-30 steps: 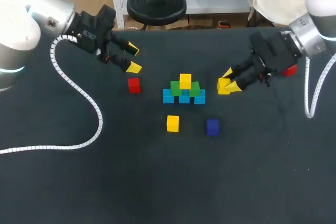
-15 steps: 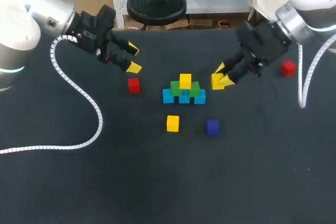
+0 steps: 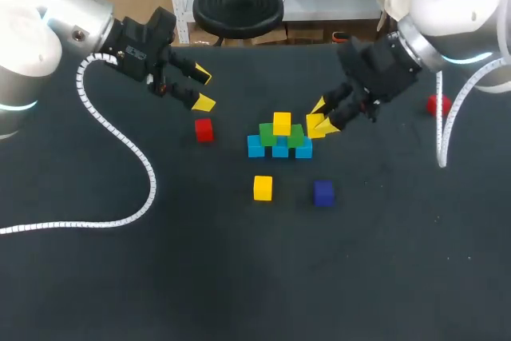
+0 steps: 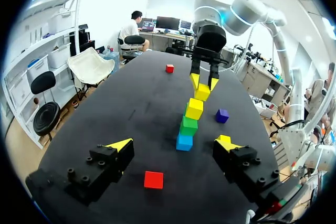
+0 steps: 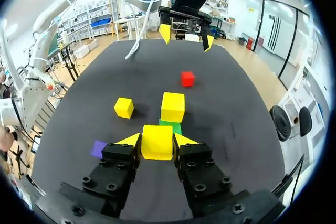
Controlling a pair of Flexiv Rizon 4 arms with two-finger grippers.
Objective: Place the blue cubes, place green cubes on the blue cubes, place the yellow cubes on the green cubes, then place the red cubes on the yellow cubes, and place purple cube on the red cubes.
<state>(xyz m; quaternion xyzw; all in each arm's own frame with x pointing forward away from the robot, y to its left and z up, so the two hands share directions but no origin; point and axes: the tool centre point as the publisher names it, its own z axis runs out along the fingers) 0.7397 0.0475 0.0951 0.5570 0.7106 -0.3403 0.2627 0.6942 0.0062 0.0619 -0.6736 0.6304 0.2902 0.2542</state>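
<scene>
Grips the yellow cube (image 5: 157, 143) by two opposite flat faces in the right gripper (image 5: 157, 140), stack (image 5: 172, 108) just ahead; likely light, rigid and smooth, so best pinched mid-face.

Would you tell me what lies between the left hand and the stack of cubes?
One red cube, just ahead of the left hand in the left wrist view; beyond it, bare table up to the stack.
</scene>
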